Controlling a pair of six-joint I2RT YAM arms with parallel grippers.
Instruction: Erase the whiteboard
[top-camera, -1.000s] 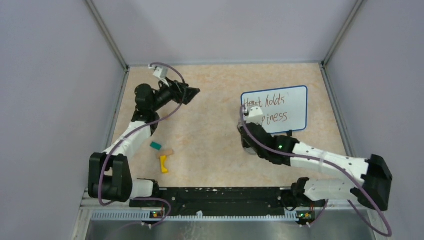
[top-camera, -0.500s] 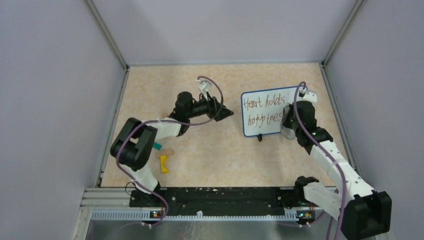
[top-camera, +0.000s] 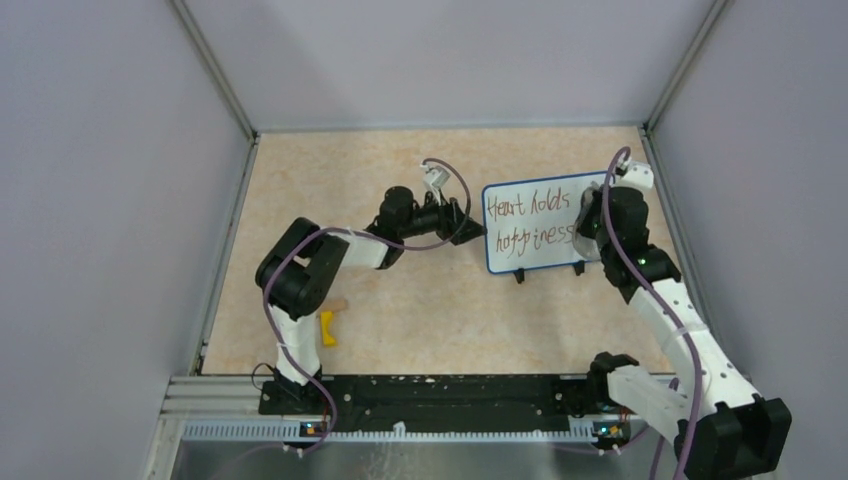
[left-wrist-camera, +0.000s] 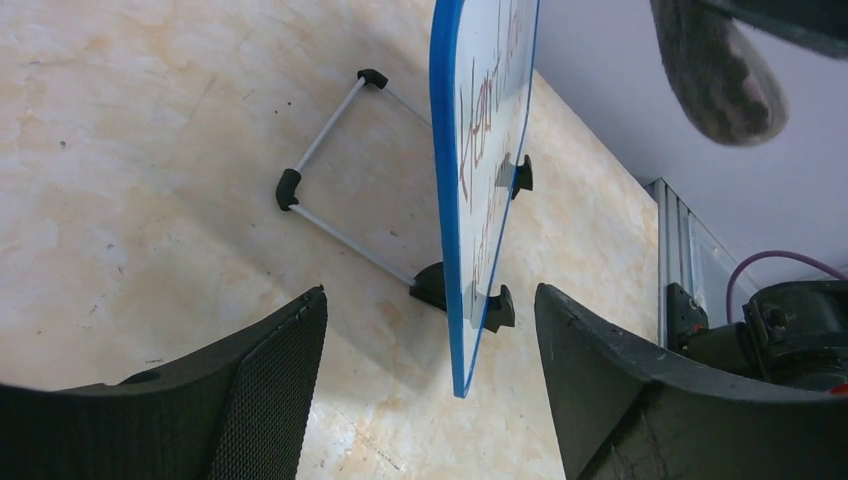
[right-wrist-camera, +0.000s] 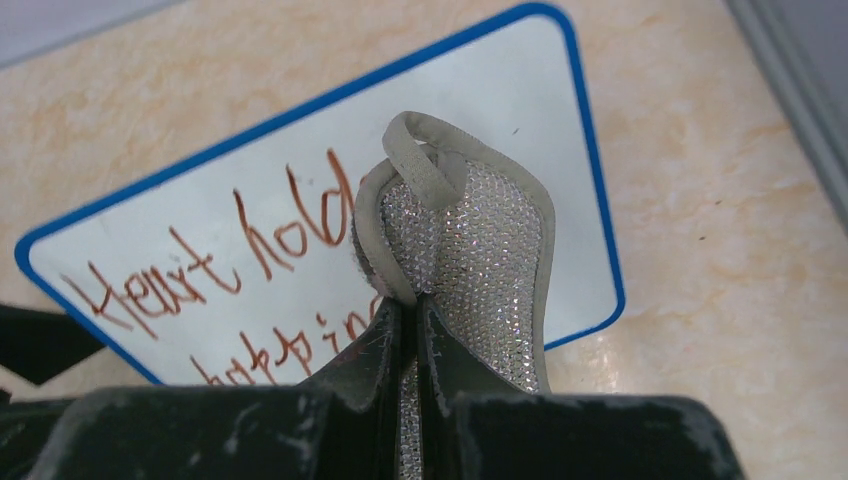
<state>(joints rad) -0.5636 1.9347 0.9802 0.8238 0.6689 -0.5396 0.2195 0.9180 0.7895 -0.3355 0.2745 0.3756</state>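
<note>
The whiteboard (top-camera: 535, 225) stands upright on a wire stand, blue-rimmed, with reddish-brown handwriting (right-wrist-camera: 200, 250). My left gripper (top-camera: 468, 222) is open at the board's left edge. In the left wrist view the blue rim (left-wrist-camera: 447, 200) sits in line with the gap between the two fingers of that gripper (left-wrist-camera: 430, 295), touching neither. My right gripper (right-wrist-camera: 417, 305) is shut on a grey sparkly eraser pad (right-wrist-camera: 470, 250), held in front of the board's right half (top-camera: 592, 240). The pad (left-wrist-camera: 715, 70) also shows from the left wrist.
The stand's wire frame (left-wrist-camera: 330, 200) and black feet (top-camera: 518, 276) jut out behind and in front of the board. A yellow piece (top-camera: 326, 328) and a tan piece (top-camera: 340, 303) lie near the left arm. Walls enclose the table on three sides.
My left arm swung right to the board's left edge, its jaws narrowing slightly. My right arm carried the eraser pad from the board's front left to its right side.
</note>
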